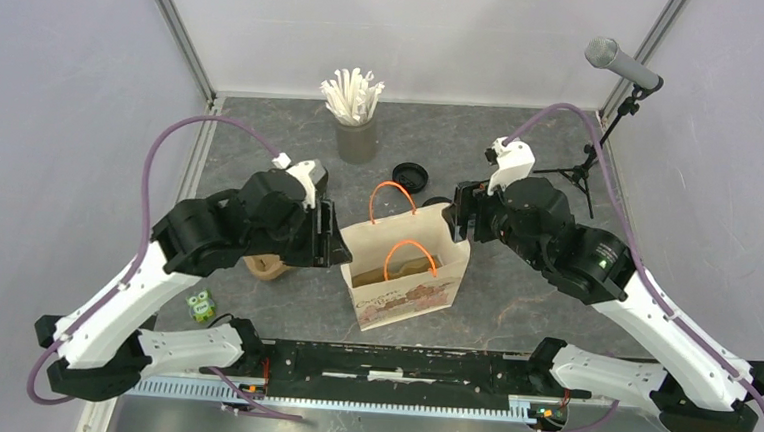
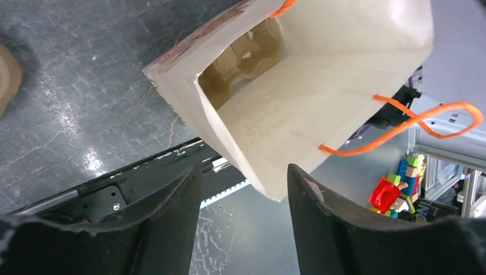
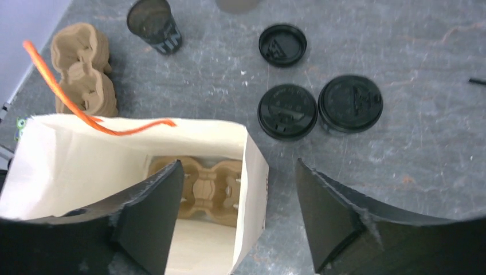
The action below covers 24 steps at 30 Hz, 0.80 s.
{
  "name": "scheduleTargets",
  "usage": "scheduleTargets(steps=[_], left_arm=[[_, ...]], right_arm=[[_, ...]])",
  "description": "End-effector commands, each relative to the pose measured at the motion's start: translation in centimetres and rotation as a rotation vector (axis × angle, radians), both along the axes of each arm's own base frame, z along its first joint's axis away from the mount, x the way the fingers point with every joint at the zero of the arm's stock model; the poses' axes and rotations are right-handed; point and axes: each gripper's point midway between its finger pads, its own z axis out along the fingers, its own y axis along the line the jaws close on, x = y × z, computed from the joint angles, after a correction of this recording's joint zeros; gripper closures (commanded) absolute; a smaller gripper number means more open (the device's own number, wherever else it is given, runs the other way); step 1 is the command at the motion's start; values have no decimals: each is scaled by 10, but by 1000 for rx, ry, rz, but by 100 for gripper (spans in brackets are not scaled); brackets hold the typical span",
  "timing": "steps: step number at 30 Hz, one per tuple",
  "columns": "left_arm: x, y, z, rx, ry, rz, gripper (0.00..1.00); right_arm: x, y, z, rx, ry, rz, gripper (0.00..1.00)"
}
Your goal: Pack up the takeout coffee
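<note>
Grey mottled tabletop (image 1: 523,295); contents listed from the left.

- Green toy block (image 1: 201,305): near the front edge, beside the left arm's base.
- Stack of brown pulp carriers (image 1: 267,266): on the table left of the bag, partly under the left arm.
- Left gripper (image 2: 243,169): at the bag's left side, fingers spread. In its wrist view a corner of the bag's rim lies in the gap, with neither finger pressed on it. It holds nothing.
- Open black cup (image 3: 153,23): no lid, upright on the table outside the bag, near the carrier stack. It shows only in the right wrist view.
- Grey cup of white straws (image 1: 356,134): upright at the back of the table.
- Paper bag (image 1: 408,298): centre, standing with its mouth open, two orange handles (image 1: 391,192), print on the front face.
- Pulp carrier (image 3: 209,189): one, lying at the bottom of the bag.
- Loose black lid (image 3: 282,44): flat on the table behind the bag's middle.
- Pair of black lids (image 3: 287,112): side by side with edges meeting or nearly so, between the loose lid and the bag. Whether cups stand beneath them cannot be told.
- Right gripper (image 3: 238,166): above the bag's right side, fingers wide apart, the bag's side wall between them. It grips nothing.
- Microphone (image 1: 620,62): on a tripod at the back right corner.
</note>
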Motion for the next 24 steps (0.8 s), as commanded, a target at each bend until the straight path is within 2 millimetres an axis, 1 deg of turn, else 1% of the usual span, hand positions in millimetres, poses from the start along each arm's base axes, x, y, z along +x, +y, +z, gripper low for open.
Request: scheduleTargets(steps=[1, 2, 3, 4, 6, 8, 10, 15, 18, 19, 20, 22, 24], left_arm=[[3, -27, -6, -61, 59, -26, 42], [6, -29, -8, -49, 53, -29, 47], [10, -31, -10, -33, 38, -40, 54], [13, -33, -11, -25, 29, -49, 58], [24, -32, -12, 10, -4, -33, 75], [35, -29, -8, 27, -33, -31, 90], [46, -26, -2, 29, -71, -46, 97], [74, -21, 4, -18, -94, -126, 98], [83, -23, 13, -20, -125, -182, 97], [85, -23, 16, -9, -137, -196, 93], [87, -21, 16, 7, -143, -203, 86], [88, -19, 13, 33, -136, -211, 76], [87, -18, 10, 46, -115, -209, 55]], right_arm=[[14, -5, 52, 18, -180, -5, 18], [15, -7, 55, 8, -196, -8, 16], [17, -7, 58, -1, -210, -7, 14], [18, -7, 61, -4, -224, -2, 12], [19, -3, 66, -15, -249, 26, 8], [19, 2, 70, -30, -273, 64, 7], [18, 6, 72, -51, -304, 113, 7], [16, 10, 69, -86, -328, 163, 7], [15, 11, 65, -97, -318, 182, 7], [14, 12, 64, -100, -312, 183, 7], [14, 12, 62, -101, -308, 186, 7], [13, 13, 58, -103, -301, 196, 7], [13, 16, 54, -106, -295, 208, 7]])
